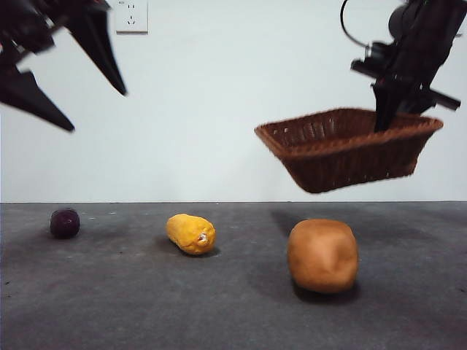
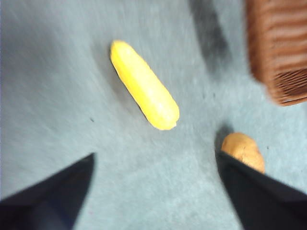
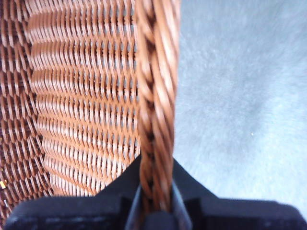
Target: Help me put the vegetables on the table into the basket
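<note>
Right gripper pinches the braided rim of the basket and holds it in the air at the right of the front view, tilted, clear of the table. Nothing visible inside the basket; the right wrist view shows only bare weave next to the rim. Left gripper hangs at the upper left of the front view, jaws spread wide, empty. All three vegetables lie on the table: purple one at far left, yellow one left of centre, potato below the basket and just right of centre. Left wrist view has the yellow one near frame centre, ahead of the open jaws, potato beside one jaw. Judged step: basket being carried or positioned, no vegetable loaded yet. Next move likely calls for the left gripper to descend over the yellow one, jaws straddling its narrow width, with the basket brought within reach for the drop.
</note>
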You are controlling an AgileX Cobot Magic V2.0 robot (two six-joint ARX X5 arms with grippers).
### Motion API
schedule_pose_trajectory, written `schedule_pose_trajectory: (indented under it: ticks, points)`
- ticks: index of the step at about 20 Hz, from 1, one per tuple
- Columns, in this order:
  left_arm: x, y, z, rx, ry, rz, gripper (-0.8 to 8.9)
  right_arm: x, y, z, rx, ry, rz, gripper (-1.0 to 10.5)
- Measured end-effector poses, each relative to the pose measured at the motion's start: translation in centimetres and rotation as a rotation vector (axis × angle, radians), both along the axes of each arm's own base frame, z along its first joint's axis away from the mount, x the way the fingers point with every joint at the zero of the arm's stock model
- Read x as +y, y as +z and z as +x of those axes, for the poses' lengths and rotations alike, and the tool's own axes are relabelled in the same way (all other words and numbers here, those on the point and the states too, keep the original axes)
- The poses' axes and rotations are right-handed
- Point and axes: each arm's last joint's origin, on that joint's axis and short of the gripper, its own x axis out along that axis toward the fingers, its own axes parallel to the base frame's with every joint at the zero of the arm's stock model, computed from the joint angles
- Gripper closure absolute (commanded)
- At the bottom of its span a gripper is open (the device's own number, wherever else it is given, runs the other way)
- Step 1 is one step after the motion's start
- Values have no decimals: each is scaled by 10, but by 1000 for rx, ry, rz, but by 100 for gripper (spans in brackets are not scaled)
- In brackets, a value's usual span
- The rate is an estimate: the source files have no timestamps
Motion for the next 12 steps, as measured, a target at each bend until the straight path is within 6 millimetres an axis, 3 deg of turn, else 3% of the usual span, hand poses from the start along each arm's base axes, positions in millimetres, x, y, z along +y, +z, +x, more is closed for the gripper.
schedule_pose_trajectory:
  ticks: [5,8,12]
  points:
    - [-33,-26,38,253,41,27,271,-1,24,-18,-30,11,-3,958]
    - [-60,-23,63,299,74,186,274,-2,44,-30,-82,7,-16,958]
    - [-99,-12,91,311,74,252,281,-5,55,-41,-92,-16,-64,958]
